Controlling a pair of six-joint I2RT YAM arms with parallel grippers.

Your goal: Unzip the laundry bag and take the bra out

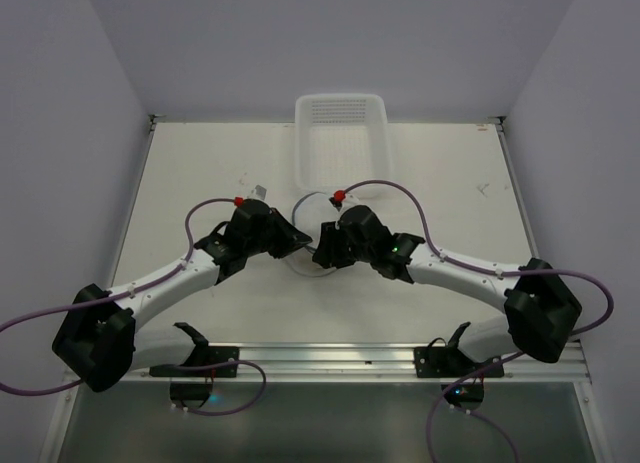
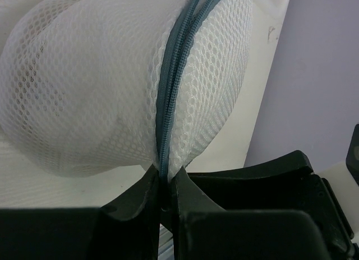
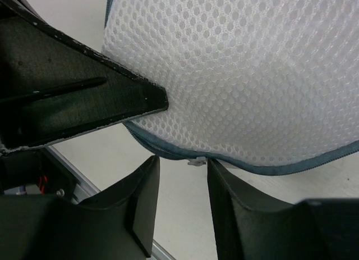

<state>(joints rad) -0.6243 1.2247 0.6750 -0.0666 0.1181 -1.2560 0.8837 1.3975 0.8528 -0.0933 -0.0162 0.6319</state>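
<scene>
The laundry bag sits about the middle of the table, on the near side of the white plastic basket, which stands at the middle of the far edge; from above the bag is mostly hidden, because both arms reach in from the near corners and meet over it, one on each side. It is a rounded dome of white mesh, puffed up and full; whatever is inside shows only as a pale shape through the netting, and I cannot say what it is. A grey-blue zip runs around it, and as far as it can be seen its teeth are closed.

The left gripper has its two black fingers pressed together on the zip rim at the bag's lower edge, so the tape runs straight down into the pinch; it is clamped on the bag itself, with no gap showing between the tips.

The right gripper comes at the bag from the other side, held up off the table; its fingers stand apart at a middling width, one on each side of the small pale zip pull, which pokes out below the rim right at the mouth of the jaws; neither tip looks to be touching it. In that same view a black finger from the other arm presses into the mesh just above the zip.
</scene>
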